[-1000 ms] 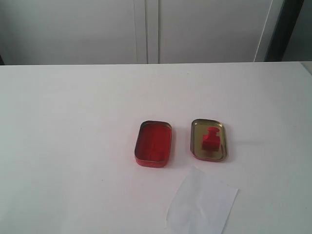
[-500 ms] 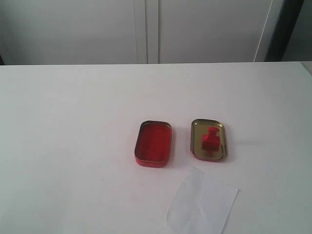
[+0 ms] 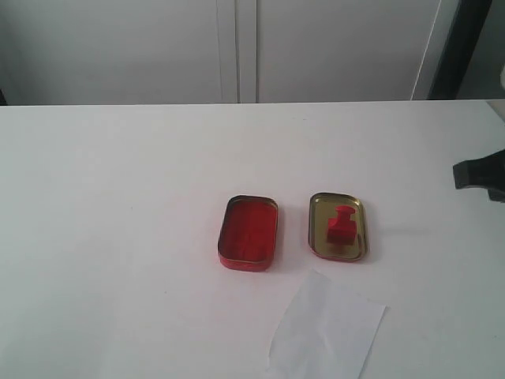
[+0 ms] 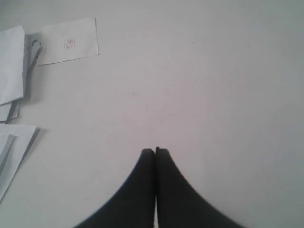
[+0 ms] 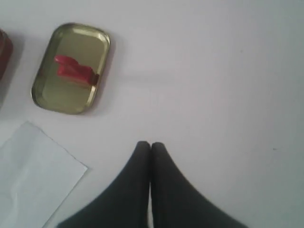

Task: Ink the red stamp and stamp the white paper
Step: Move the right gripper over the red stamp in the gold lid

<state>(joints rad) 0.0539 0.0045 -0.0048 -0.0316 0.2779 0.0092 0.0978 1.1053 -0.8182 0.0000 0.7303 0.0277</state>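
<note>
Item: red stamp (image 3: 341,226), sitting inside gold tin (image 3: 319,237), beside red tin (image 3: 248,233); white paper (image 3: 327,332) near. Right tool (image 5: 151,144) pinched together, empty, well apart from stamp. I judge I should spread it wide before descending, then pinch the handle squarely.

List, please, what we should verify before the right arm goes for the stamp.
1. Red stamp uncovered in the gold tin: ok.
2. Stamp standing upright: cannot tell.
3. Right hand open for a grasp: not ok, shut.
4. Red tin open: ok.
5. White paper lying flat, apart from both tins: ok.
6. Left hand shut, away from the tins: ok.
</note>
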